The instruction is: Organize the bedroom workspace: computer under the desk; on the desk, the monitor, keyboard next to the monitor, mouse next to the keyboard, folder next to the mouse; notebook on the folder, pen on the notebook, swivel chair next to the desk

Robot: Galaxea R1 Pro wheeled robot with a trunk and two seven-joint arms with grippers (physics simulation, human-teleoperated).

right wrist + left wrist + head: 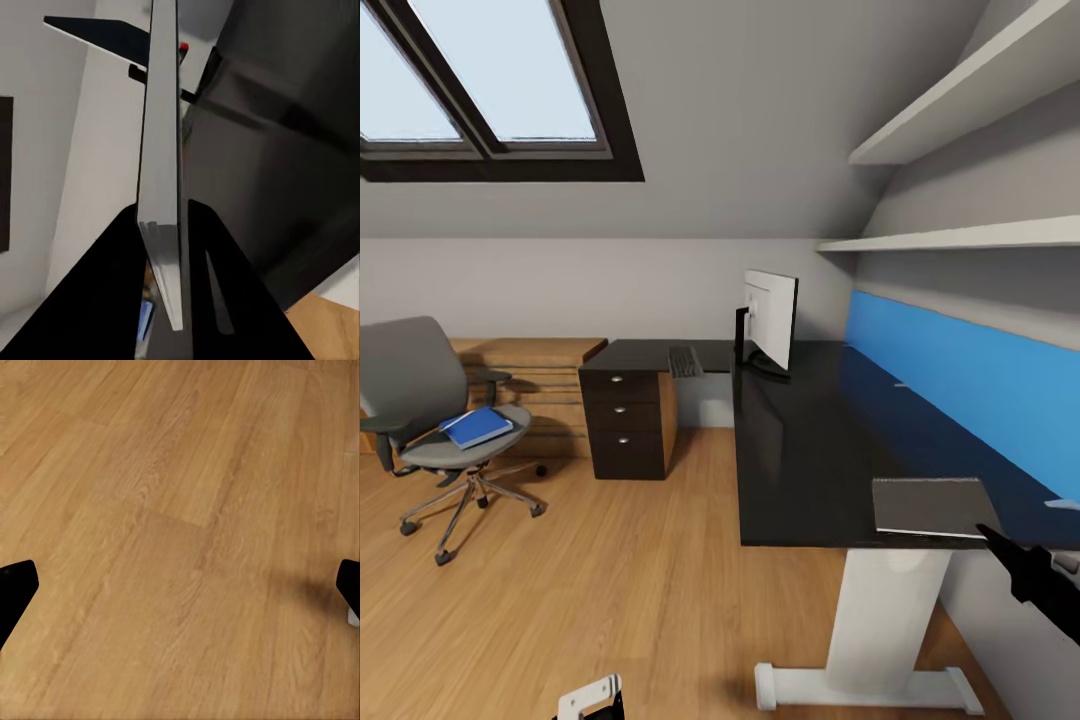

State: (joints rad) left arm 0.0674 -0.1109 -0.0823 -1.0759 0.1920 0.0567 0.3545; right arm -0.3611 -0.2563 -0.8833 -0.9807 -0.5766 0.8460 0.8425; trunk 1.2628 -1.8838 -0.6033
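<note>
Both jaws of the right gripper (161,247) clamp the notebook (930,507) edge-on at the desk's (800,450) near corner, awaiting the folder (477,427); left gripper (180,592) jaws apart.

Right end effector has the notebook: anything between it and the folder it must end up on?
Yes: the folder lies on the swivel chair, across open floor from the notebook, held at the desk edge.

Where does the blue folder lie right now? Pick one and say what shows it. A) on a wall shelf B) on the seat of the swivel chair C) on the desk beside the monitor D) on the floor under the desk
B: in the head view the folder lies flat on the grey seat of the swivel chair, off to the left of the desk.
</note>
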